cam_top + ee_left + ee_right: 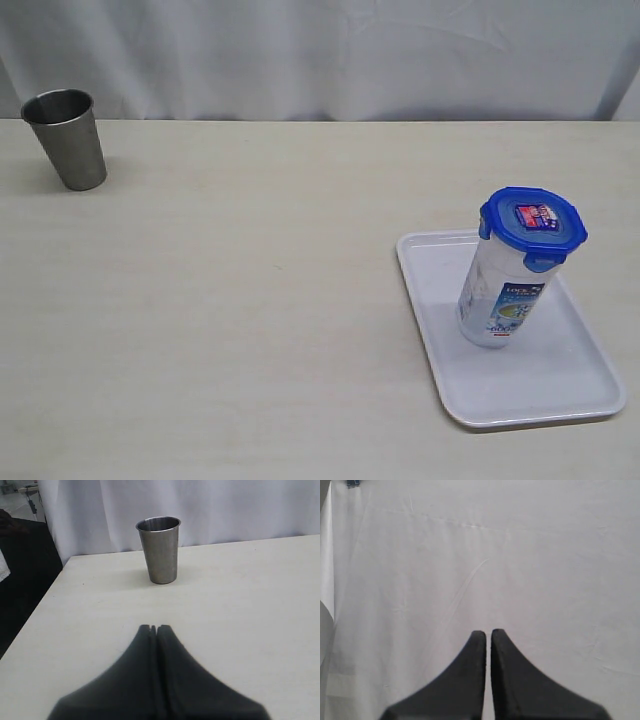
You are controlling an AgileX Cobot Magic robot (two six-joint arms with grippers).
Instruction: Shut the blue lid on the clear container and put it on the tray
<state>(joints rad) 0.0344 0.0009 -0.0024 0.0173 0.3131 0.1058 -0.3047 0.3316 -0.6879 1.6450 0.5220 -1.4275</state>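
The clear container (503,292) stands upright on the white tray (445,385) at the right of the exterior view. The blue lid (533,225) sits on top of it, its flaps folded down. Neither arm shows in the exterior view. My left gripper (153,628) is shut with nothing between its fingers; it hovers over bare table, facing the steel cup. My right gripper (488,632) is shut too, empty, and points at a white cloth. The container, lid and tray are out of both wrist views.
A steel cup (66,138) stands upright at the far left of the table, near the back edge; the left wrist view shows this cup (159,549) ahead of the fingers. A white curtain (320,50) hangs behind the table.
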